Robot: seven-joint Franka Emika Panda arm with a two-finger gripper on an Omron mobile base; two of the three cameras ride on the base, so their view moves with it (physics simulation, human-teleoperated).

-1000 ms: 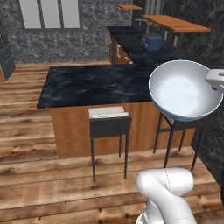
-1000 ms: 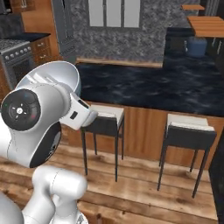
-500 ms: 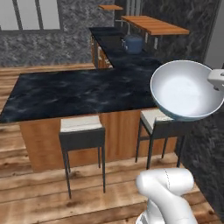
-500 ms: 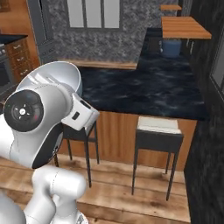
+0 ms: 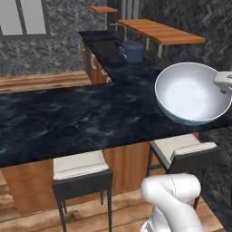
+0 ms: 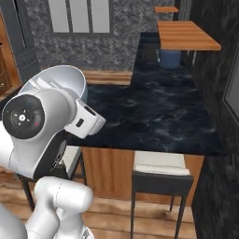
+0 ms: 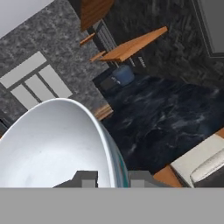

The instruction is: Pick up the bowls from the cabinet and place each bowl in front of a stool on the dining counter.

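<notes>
Gripper (image 7: 111, 178) clamped on the rim of the white bowl (image 5: 192, 94), teal edge pinched between the two fingertips (image 7: 85, 178), bowl carried tilted in the air with its hollow turned toward the left base camera. Directly below and just beyond the gripper, two cream-cushioned stools (image 5: 80, 166) tucked against the wooden base of the dining counter (image 5: 86, 118), second stool (image 5: 182, 148) nearly under the held bowl. Past the gripper, black white-veined marble top stretching away. Farther still, blue-grey pot (image 5: 132, 51) on the rear black counter, beneath a plain wooden shelf (image 5: 156, 31). Farthest off, grey stone wall with pale window panes (image 6: 80, 15).
</notes>
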